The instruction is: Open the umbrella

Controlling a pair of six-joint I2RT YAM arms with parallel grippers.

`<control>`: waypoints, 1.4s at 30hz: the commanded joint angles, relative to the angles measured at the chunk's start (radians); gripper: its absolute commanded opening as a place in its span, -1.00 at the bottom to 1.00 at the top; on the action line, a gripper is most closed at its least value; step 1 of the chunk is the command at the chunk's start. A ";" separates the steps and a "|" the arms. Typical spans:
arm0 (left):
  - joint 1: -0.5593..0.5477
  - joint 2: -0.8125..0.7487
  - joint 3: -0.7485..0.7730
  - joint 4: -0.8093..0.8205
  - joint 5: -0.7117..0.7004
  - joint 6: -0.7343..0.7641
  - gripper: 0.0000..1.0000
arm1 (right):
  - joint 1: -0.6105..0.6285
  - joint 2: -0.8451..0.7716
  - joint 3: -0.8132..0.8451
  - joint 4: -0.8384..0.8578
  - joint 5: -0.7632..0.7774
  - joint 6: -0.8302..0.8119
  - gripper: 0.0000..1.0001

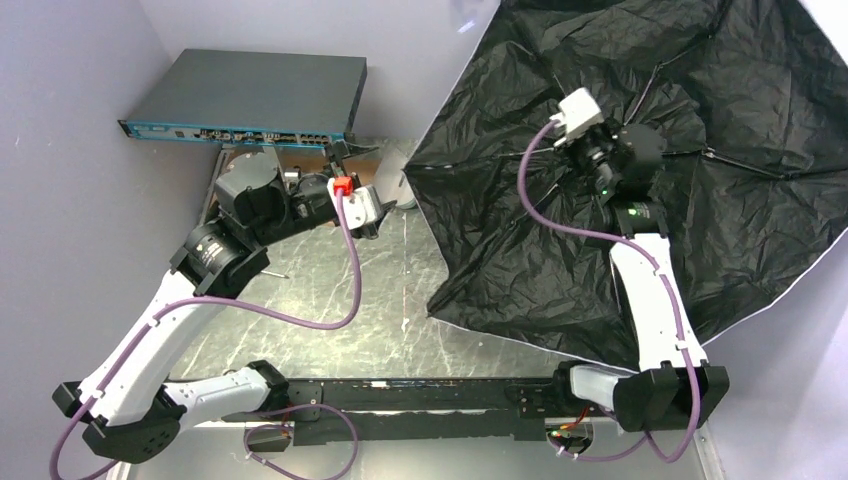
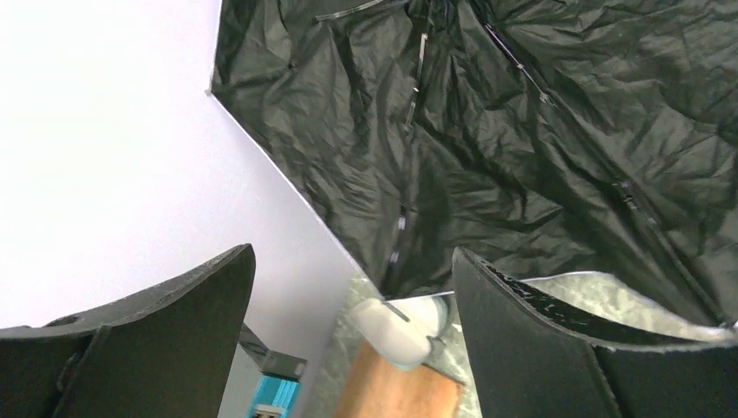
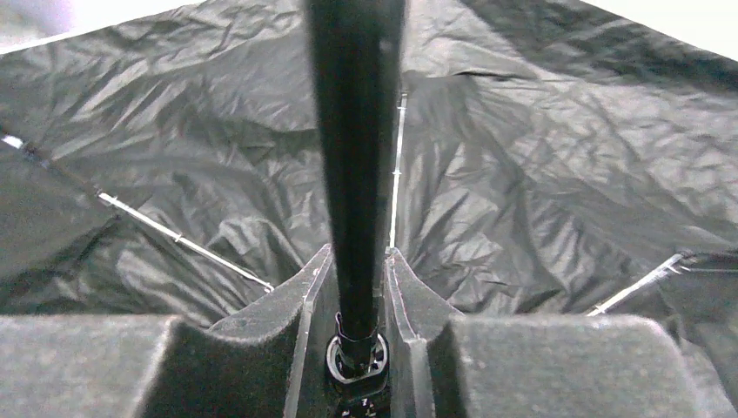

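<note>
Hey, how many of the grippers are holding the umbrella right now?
1. The right gripper is shut on the black shaft of the umbrella. The left gripper is open, holding nothing, beside the umbrella's edge.

Umbrella (image 1: 700, 200) canopy is cut off by the top and right edges of the overhead view. Right gripper (image 3: 357, 261) fingers are hidden there behind its own wrist. Shaft (image 3: 357, 131) is blurred close up and runs off the top. Pale rounded thing (image 2: 405, 326) sits partly behind the canopy rim, can't tell what. Wooden board (image 2: 400, 392) is cut by the bottom edge.
</note>
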 commanded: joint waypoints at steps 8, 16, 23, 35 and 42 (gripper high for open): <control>-0.189 0.055 0.131 -0.064 -0.219 0.597 0.81 | 0.129 -0.035 -0.063 -0.063 0.312 -0.775 -1.00; -0.286 0.192 0.113 0.029 -0.507 0.739 0.88 | 0.278 -0.066 -0.055 -0.056 0.467 -0.953 -1.00; -0.292 0.324 0.195 -0.015 -0.670 0.710 0.82 | 0.323 -0.084 -0.040 -0.056 0.526 -0.995 -1.00; -0.168 0.327 0.144 -0.271 -0.749 0.490 0.15 | 0.321 -0.131 -0.103 -0.018 0.561 -1.038 -1.00; -0.117 0.269 0.102 -0.405 -0.732 0.346 -1.00 | 0.242 -0.096 -0.100 0.055 0.571 -1.068 -1.00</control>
